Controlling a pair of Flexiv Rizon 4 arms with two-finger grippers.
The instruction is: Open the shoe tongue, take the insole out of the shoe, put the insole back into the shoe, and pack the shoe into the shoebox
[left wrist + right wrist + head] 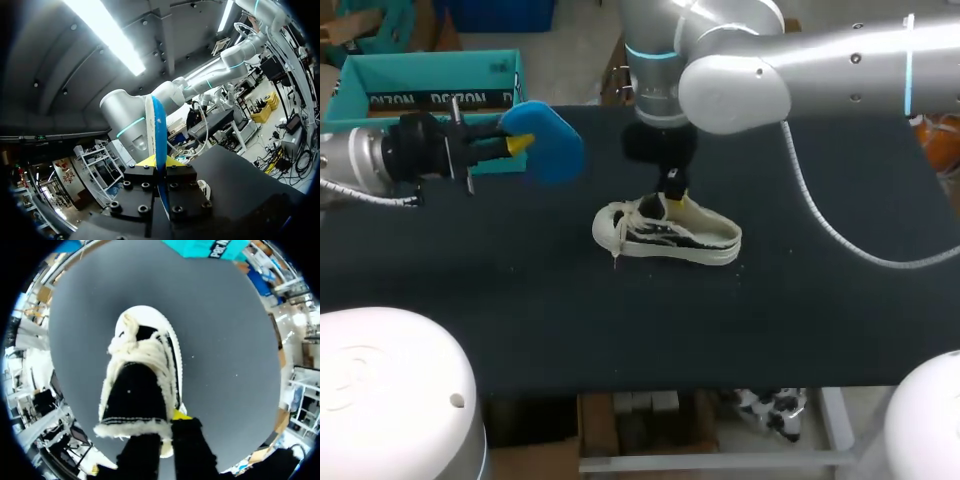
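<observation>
Blue insole point(552, 148) is out, pinched in the left fingers point(520, 144); right fingers point(181, 415) clamp the shoe point(670, 235) tongue on the desk point(820, 320). Reinserting and shoebox point(380, 75) packing left.

The black matte tabletop point(820, 330) carries a cream-and-black low sneaker with white laces point(665, 235), standing on its sole near the middle; a teal open cardboard shoebox point(430, 75) sits at the far left corner

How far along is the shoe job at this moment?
Done: the blue insole is out, clamped in the left end effector. In hand: the right end effector grips the shoe at its tongue. Left: insole back in, shoe into the teal shoebox.
</observation>
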